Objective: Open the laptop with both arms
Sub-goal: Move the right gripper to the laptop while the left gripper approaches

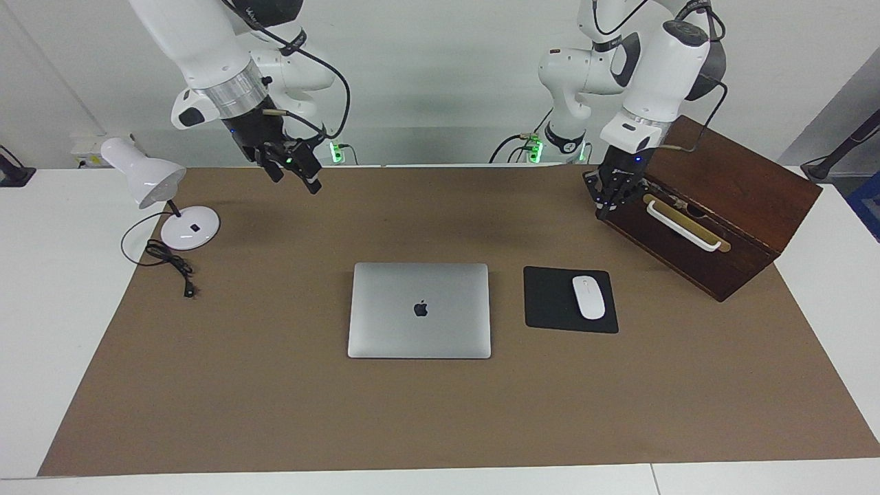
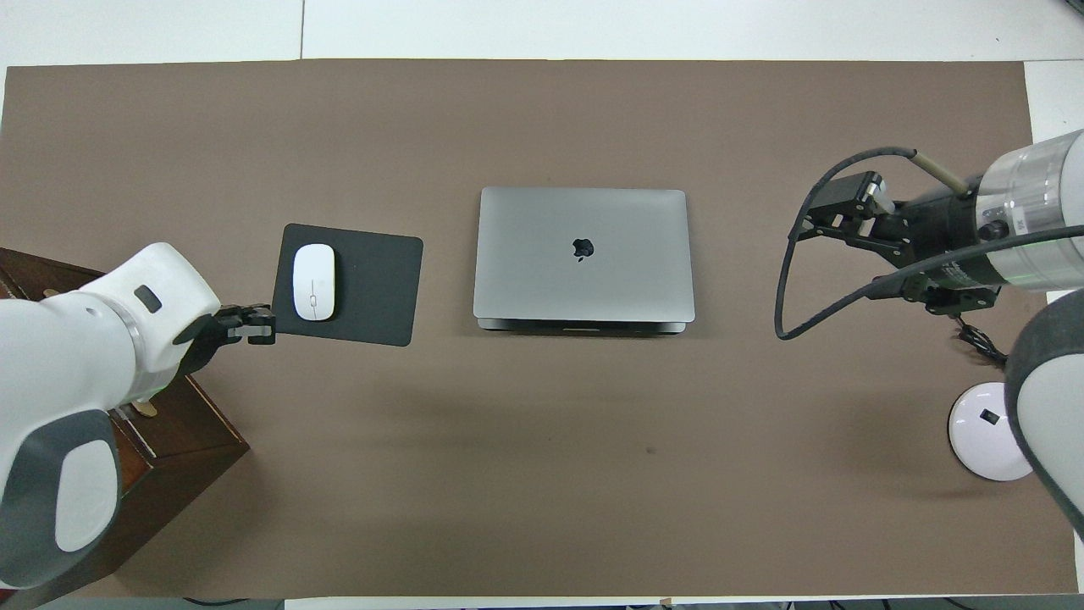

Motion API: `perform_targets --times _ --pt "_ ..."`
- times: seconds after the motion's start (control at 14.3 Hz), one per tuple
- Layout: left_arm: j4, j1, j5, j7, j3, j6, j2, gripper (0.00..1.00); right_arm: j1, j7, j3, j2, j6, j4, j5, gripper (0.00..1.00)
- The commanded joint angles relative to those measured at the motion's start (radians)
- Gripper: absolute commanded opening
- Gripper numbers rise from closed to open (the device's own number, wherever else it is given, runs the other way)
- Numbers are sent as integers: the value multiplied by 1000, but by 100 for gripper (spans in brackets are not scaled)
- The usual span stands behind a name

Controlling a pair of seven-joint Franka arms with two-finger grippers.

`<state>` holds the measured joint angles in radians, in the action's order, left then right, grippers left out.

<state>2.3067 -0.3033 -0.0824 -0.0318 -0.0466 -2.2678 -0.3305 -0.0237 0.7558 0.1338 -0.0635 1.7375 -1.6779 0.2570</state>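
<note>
**Closed laptop between two raised grippers**

Lying flat at the middle of the brown mat [image 1: 275, 412], the laptop [image 1: 419, 311] is silver-grey, lid shut (dark logo uppermost), beside a black mouse pad [image 1: 553, 302] bearing a white mouse [image 1: 588, 297]. The right gripper [image 1: 294, 168] hangs tilted over the mat near the white desk lamp [image 1: 148, 179], fingers parted. The left gripper [image 1: 612, 196] points downward just beside the wooden box [image 1: 742, 206]; whether its fingers are parted cannot be told.
</note>
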Motion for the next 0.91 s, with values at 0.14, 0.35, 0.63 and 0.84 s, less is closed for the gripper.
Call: perform_targets --times 0.14,0.35,0.63,0.84 --pt "236 -98 -11 3 -13 -254 -111 0 -82 184 36 56 205 -17 34 100" --pt "286 -148 -11 0 -13 -349 -110 0 -152 276 36 128 397 -17 36 100" --pt "378 -210 -11 -17 -13 -551 -76 0 -232 369 35 234 632 -17 36 100" --pt "396 -264 -11 -17 -12 -688 3 0 -297 407 23 300 723 1 31 100"
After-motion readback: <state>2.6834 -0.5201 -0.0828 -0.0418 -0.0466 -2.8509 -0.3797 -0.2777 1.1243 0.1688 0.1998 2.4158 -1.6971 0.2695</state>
